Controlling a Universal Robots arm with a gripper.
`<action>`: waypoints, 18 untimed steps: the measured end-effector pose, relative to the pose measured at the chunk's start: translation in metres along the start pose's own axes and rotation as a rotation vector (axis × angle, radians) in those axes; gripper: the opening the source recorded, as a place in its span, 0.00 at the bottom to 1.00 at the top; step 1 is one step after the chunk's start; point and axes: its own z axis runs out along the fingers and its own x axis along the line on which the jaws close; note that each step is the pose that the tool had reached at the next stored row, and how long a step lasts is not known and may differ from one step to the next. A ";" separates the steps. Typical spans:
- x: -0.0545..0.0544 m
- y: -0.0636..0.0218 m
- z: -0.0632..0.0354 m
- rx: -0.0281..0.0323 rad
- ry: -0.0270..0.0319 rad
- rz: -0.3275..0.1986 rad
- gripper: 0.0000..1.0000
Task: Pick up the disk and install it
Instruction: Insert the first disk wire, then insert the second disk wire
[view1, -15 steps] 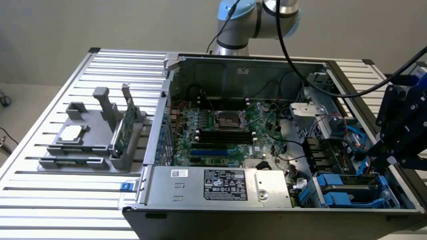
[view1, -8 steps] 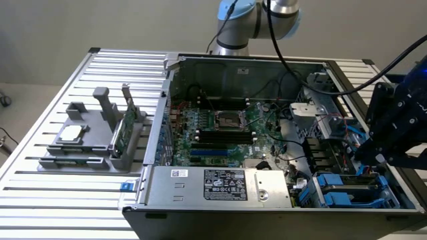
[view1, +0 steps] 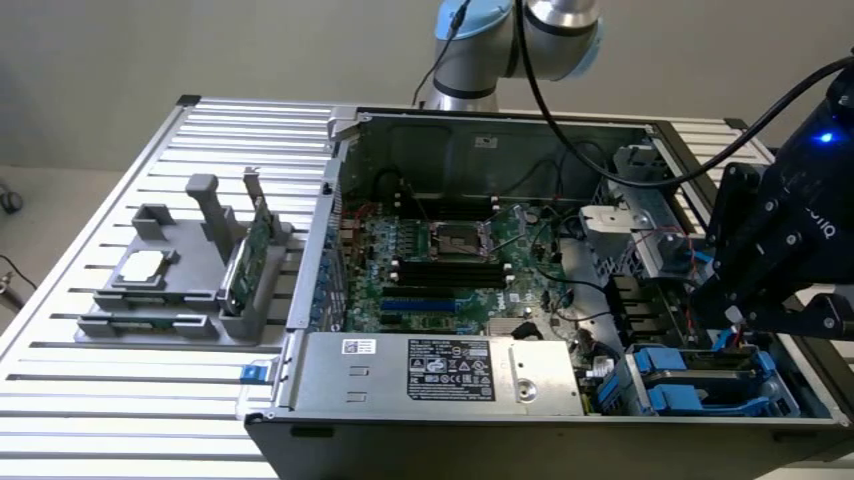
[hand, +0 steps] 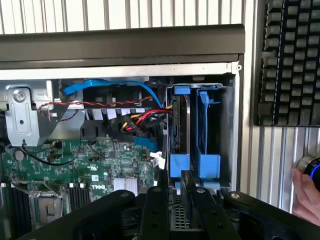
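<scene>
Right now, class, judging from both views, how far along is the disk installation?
Done: the disk stands edge-on in a slot of the case's drive bay, framed by its blue carrier. In hand: the tool sits right at the disk's near end; whether it grips it is unclear. Left: the pictures cannot confirm that the disk is fully seated.

Disk (hand: 180, 130) in blue plastic carrier, standing on edge inside the drive bay at the computer case's corner, at about 4 o'clock in the exterior view (view1: 694, 378). Dark narrow edge facing outward between blue rails, blue tab at its end.
</scene>
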 end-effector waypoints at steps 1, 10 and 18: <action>0.000 0.0000 0.0000 0.0000 0.0000 0.000 0.25; 0.000 0.0000 0.0000 0.0000 -0.0001 0.000 0.25; 0.008 0.0012 0.0004 -0.0001 -0.0003 0.000 0.25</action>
